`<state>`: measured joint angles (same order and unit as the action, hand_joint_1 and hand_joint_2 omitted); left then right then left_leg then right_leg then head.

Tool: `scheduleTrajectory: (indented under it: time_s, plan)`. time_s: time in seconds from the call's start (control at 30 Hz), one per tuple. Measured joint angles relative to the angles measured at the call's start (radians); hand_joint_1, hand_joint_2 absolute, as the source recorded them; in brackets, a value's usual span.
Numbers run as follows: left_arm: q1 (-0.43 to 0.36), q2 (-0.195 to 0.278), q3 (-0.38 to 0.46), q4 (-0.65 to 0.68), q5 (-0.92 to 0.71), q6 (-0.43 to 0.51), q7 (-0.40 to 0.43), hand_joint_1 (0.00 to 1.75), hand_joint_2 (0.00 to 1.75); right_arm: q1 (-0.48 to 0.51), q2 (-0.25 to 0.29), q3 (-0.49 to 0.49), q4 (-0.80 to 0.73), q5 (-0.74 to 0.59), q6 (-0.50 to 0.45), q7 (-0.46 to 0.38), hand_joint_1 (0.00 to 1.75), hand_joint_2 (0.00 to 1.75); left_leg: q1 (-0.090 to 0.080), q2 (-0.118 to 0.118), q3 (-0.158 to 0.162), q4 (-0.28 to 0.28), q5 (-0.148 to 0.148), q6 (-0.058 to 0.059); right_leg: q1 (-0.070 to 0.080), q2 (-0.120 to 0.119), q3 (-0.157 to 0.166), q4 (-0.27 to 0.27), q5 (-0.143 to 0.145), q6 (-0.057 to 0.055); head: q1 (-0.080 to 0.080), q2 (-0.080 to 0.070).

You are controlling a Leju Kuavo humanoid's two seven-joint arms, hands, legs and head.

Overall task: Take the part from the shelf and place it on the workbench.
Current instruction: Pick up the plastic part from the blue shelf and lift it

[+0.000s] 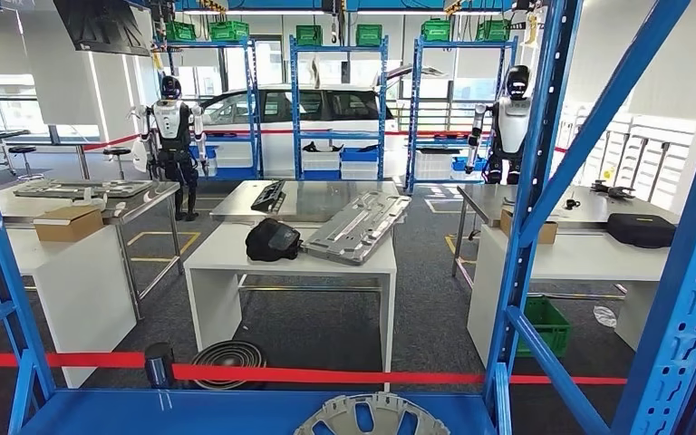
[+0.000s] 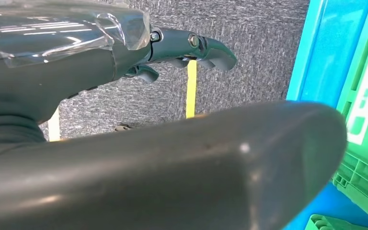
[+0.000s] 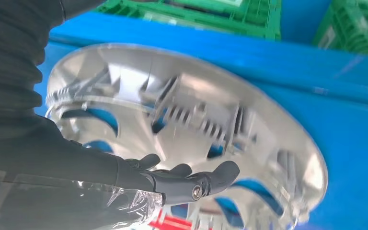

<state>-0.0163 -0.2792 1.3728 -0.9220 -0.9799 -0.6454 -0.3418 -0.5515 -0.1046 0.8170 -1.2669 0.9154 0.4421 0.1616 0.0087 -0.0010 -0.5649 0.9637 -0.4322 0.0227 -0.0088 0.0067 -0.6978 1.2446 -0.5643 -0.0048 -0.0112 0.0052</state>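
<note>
The part is a silver wheel cover (image 1: pixel 372 419) lying on the blue shelf board (image 1: pixel 190 412) at the bottom of the head view. In the right wrist view the wheel cover (image 3: pixel 191 120) is close up, its ribbed side towards the camera. My right hand (image 3: pixel 172 179) reaches along it with fingers (image 3: pixel 220 173) stretched out and nothing clasped; I cannot tell whether they touch it. My left hand (image 2: pixel 172 52) hangs over the grey floor beside the shelf and holds nothing. The white workbench (image 1: pixel 236 258) stands beyond the shelf.
Blue shelf posts (image 1: pixel 530 190) and braces frame the head view. A red barrier tape (image 1: pixel 326 373) runs in front of the workbench, which carries a black bag (image 1: pixel 272 240) and a grey metal panel (image 1: pixel 358 227). Green crates (image 3: pixel 211 14) sit by the shelf. Two other robots stand far back.
</note>
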Motion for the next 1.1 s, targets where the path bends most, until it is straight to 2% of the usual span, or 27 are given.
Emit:
scheduleTrajectory:
  time_s: [0.03, 0.07, 0.1, 0.13, 0.17, 0.2, 0.23, 0.3, 0.37, 0.4, 0.43, 0.5, 0.53, 0.57, 0.6, 0.67, 0.7, 0.73, 0.8, 0.87, 0.9, 0.97, 1.03, 1.07, 1.1]
  plan:
    - [0.0, -0.001, 0.001, 0.0, 0.0, 0.0, 0.0, 0.0, 0.0, 0.004, -0.002, 0.002, 0.0, 0.0, 0.0, 0.0, 0.0, 1.75, 0.0, -0.001, 0.0, 0.0, 0.0, 0.0, 0.0, 0.0, -0.019, 0.04, -0.01, 0.004, 0.0, 0.0]
    - [0.0, -0.002, 0.002, 0.0, 0.0, 0.0, 0.0, 0.0, 0.0, 0.006, -0.004, 0.004, 0.0, 0.0, 0.0, 0.0, 0.0, 1.75, 0.0, -0.001, 0.0, 0.001, 0.0, 0.0, 0.0, 0.0, -0.02, 0.04, -0.005, 0.011, 0.001, 0.0]
    - [0.0, -0.003, 0.003, 0.0, 0.0, 0.0, 0.0, 0.0, 0.0, 0.007, -0.006, 0.005, 0.0, 0.0, 0.0, 0.0, 0.0, 1.75, 0.0, -0.002, 0.0, 0.003, -0.001, -0.001, -0.001, -0.001, 0.002, -0.003, 0.016, 0.019, 0.001, 0.0]
    - [0.0, -0.004, 0.003, 0.0, 0.0, 0.0, 0.0, 0.0, 0.0, 0.007, -0.007, 0.006, -0.001, 0.0, -0.001, 0.0, 0.0, 1.75, 0.0, -0.003, 0.0, 0.006, -0.002, -0.003, -0.002, -0.002, 0.04, -0.08, 0.046, 0.027, 0.002, 0.0]
    - [0.0, -0.005, 0.004, 0.0, 0.0, 0.0, 0.0, 0.0, 0.0, 0.006, -0.007, 0.006, -0.003, 0.0, -0.001, 0.0, 0.0, 1.75, -0.002, -0.004, -0.001, 0.01, -0.004, -0.007, -0.001, -0.002, 0.08, -0.155, 0.072, 0.029, 0.002, 0.0]
    - [0.0, -0.005, 0.004, -0.001, 0.0, 0.0, 0.0, 0.0, 0.0, 0.006, -0.007, 0.006, -0.004, 0.0, -0.001, 0.0, 0.0, 1.75, -0.004, -0.004, -0.002, 0.014, -0.007, -0.011, -0.001, -0.003, 0.109, -0.212, 0.09, 0.026, 0.002, 0.0]
    - [0.0, -0.006, 0.004, -0.001, -0.001, 0.0, 0.0, 0.0, 0.0, 0.006, -0.007, 0.006, -0.006, 0.0, -0.001, 0.0, 0.0, 1.75, -0.006, -0.005, -0.004, 0.017, -0.009, -0.015, 0.001, -0.003, 0.126, -0.244, 0.1, 0.02, 0.001, 0.0]
    - [0.0, -0.006, 0.005, -0.002, -0.001, 0.0, 0.0, 0.0, 0.0, 0.007, -0.008, 0.007, -0.007, 0.001, -0.002, 0.001, 0.0, 1.75, -0.006, -0.005, -0.007, 0.019, -0.009, -0.023, 0.003, -0.003, 0.129, -0.251, 0.104, 0.005, 0.0, 0.0]
    - [0.0, -0.007, 0.006, -0.003, -0.001, 0.0, 0.0, 0.0, 0.0, 0.006, -0.008, 0.007, -0.009, 0.002, -0.002, 0.001, 0.0, 1.75, -0.003, -0.004, -0.016, 0.032, -0.021, -0.033, -0.002, -0.003, 0.129, -0.253, 0.108, -0.006, 0.0, 0.0]
    - [0.0, -0.007, 0.007, -0.003, -0.001, 0.0, 0.0, 0.0, 0.0, 0.006, -0.008, 0.007, -0.01, 0.002, -0.002, 0.001, 0.0, 1.75, -0.001, -0.004, -0.029, 0.062, -0.041, -0.039, -0.005, -0.003, 0.129, -0.255, 0.109, -0.011, -0.002, 0.0]
    - [0.0, -0.007, 0.008, -0.003, -0.001, 0.0, 0.0, 0.0, 0.0, 0.006, -0.007, 0.008, -0.011, 0.005, -0.002, 0.001, 0.0, 1.75, 0.001, -0.003, -0.053, 0.113, -0.071, -0.044, -0.007, -0.003, 0.129, -0.255, 0.11, -0.014, -0.003, 0.0]
    - [0.0, -0.008, 0.009, -0.003, -0.002, 0.0, 0.0, 0.0, 0.0, 0.008, -0.007, 0.009, -0.013, 0.017, -0.004, 0.002, 0.0, 1.75, 0.004, -0.002, -0.118, 0.255, -0.134, -0.052, -0.007, -0.003, 0.129, -0.255, 0.11, -0.017, -0.004, 0.0]
    - [0.001, -0.008, 0.01, -0.003, -0.003, 0.0, -0.001, 0.0, 0.0, 0.009, -0.007, 0.01, -0.013, 0.027, -0.005, 0.003, 0.0, 1.75, 0.004, -0.001, -0.142, 0.306, -0.149, -0.053, -0.006, -0.004, 0.128, -0.255, 0.109, -0.017, -0.004, 0.0]
    - [0.001, -0.008, 0.011, -0.003, -0.004, 0.0, -0.002, 0.0, 0.0, 0.01, -0.007, 0.011, -0.014, 0.039, -0.006, 0.006, 0.0, 1.75, 0.005, -0.001, -0.149, 0.319, -0.143, -0.053, -0.006, -0.003, 0.129, -0.254, 0.109, -0.017, -0.004, 0.0]
    - [0.001, -0.009, 0.011, -0.004, -0.005, 0.0, -0.003, 0.0, 0.0, 0.011, -0.007, 0.012, -0.015, 0.052, -0.007, 0.008, 0.01, 1.75, 0.005, -0.001, -0.136, 0.29, -0.119, -0.052, -0.006, -0.003, 0.13, -0.254, 0.109, -0.016, -0.005, 0.0]
    - [0.001, -0.009, 0.012, -0.005, -0.005, -0.001, -0.004, 0.0, 0.0, 0.01, -0.005, 0.013, -0.021, 0.082, -0.007, 0.014, 0.03, 1.75, 0.004, -0.001, -0.067, 0.148, -0.051, -0.046, -0.005, -0.001, 0.132, -0.254, 0.109, -0.016, -0.005, 0.0]
    - [0.001, -0.009, 0.012, -0.006, -0.005, -0.002, -0.005, 0.0, 0.0, 0.008, -0.004, 0.013, -0.024, 0.099, -0.007, 0.018, 0.24, 1.75, 0.002, -0.001, -0.035, 0.083, -0.029, -0.043, -0.003, 0.0, 0.132, -0.254, 0.108, -0.014, -0.005, 0.0]
    - [0.0, -0.009, 0.012, -0.008, -0.005, -0.002, -0.006, 0.0, 0.0, 0.007, -0.002, 0.014, -0.026, 0.118, -0.007, 0.021, 0.42, 1.75, 0.0, -0.002, -0.014, 0.041, -0.019, -0.039, -0.001, 0.001, 0.13, -0.253, 0.108, -0.012, -0.005, 0.0]
    - [-0.001, -0.01, 0.012, -0.012, -0.005, -0.003, -0.006, 0.0, 0.0, 0.007, 0.002, 0.018, -0.028, 0.16, -0.008, 0.029, 0.67, 1.75, -0.005, -0.003, -0.005, 0.021, -0.018, -0.032, 0.001, 0.001, 0.126, -0.254, 0.11, -0.003, -0.004, 0.0]
    - [-0.001, -0.013, 0.012, -0.017, -0.005, -0.004, -0.007, 0.0, 0.0, 0.008, 0.005, 0.025, -0.031, 0.21, -0.009, 0.038, 0.56, 1.75, -0.003, -0.003, -0.002, 0.013, -0.011, -0.019, 0.001, 0.0, 0.12, -0.248, 0.105, 0.006, -0.004, 0.0]
    - [-0.002, -0.016, 0.013, -0.021, -0.005, -0.007, -0.007, 0.0, 0.0, 0.007, 0.006, 0.029, -0.033, 0.238, -0.009, 0.043, 0.56, 1.75, -0.001, -0.002, 0.0, 0.008, -0.007, -0.012, 0.001, 0.0, 0.109, -0.226, 0.093, 0.007, -0.003, 0.0]
    - [-0.003, -0.02, 0.013, -0.028, -0.005, -0.013, -0.008, 0.0, 0.0, 0.01, 0.008, 0.036, -0.035, 0.287, -0.009, 0.049, 0.51, 1.75, 0.001, -0.001, 0.001, 0.003, -0.003, -0.004, 0.0, -0.001, 0.054, -0.114, 0.042, 0.004, -0.001, 0.0]
    - [-0.003, -0.024, 0.013, -0.033, -0.005, -0.017, -0.008, 0.0, 0.0, 0.017, 0.008, 0.043, -0.036, 0.311, -0.009, 0.051, 0.27, 1.75, 0.0, -0.002, -0.001, 0.004, -0.002, -0.002, -0.001, -0.001, -0.011, 0.022, -0.005, 0.003, 0.0, 0.0]
    - [-0.003, -0.026, 0.013, -0.035, -0.005, -0.018, -0.008, 0.0, 0.0, 0.02, 0.008, 0.045, -0.036, 0.323, -0.01, 0.051, 0.15, 1.75, 0.0, -0.002, -0.002, 0.004, -0.002, -0.002, -0.001, -0.001, -0.024, 0.048, -0.009, 0.008, 0.001, 0.0]
    - [-0.003, -0.027, 0.013, -0.037, -0.005, -0.018, -0.008, 0.0, 0.0, 0.022, 0.009, 0.048, -0.036, 0.339, -0.011, 0.05, 0.09, 1.75, 0.0, -0.003, -0.001, 0.005, -0.003, -0.002, -0.002, -0.001, -0.015, 0.03, 0.003, 0.016, 0.002, 0.0]
